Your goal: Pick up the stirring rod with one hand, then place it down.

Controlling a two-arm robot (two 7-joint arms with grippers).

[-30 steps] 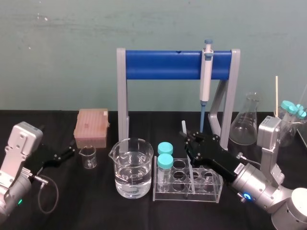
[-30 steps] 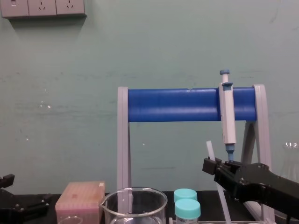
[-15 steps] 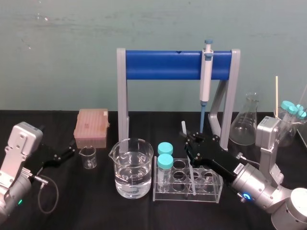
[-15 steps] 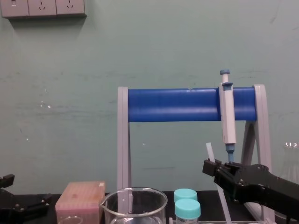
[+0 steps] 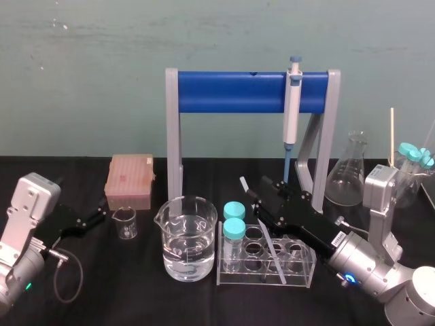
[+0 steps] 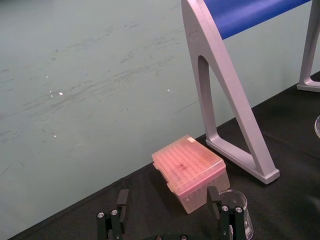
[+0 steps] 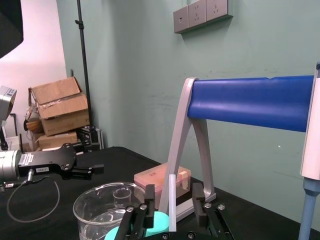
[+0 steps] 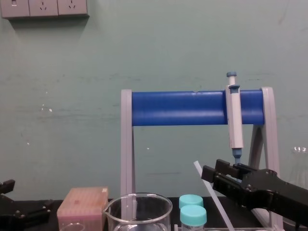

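**While the stirring rod leans in the rack, the right gripper stands open around it**

Where the rod's lower end sits among the wells of the clear rack, the exact well cannot be told. It lies to the right of the two teal-capped tubes. The rod is tilted, with its top toward the robot's left, and its upper part passes between the black fingers of the right gripper.

In the right wrist view the rod rises between the two fingers, with a gap on either side, so the jaws are parted and do not pinch it. The chest view shows the same lean: the rod slants up to the left past the gripper, to the left of the pipette hanging on the blue-barred stand.

The large beaker holds clear liquid and stands just left of the rack. The left gripper rests low over the black table at the far left, near the small beaker and the pink tip box. In its wrist view the fingers are spread wide and hold nothing
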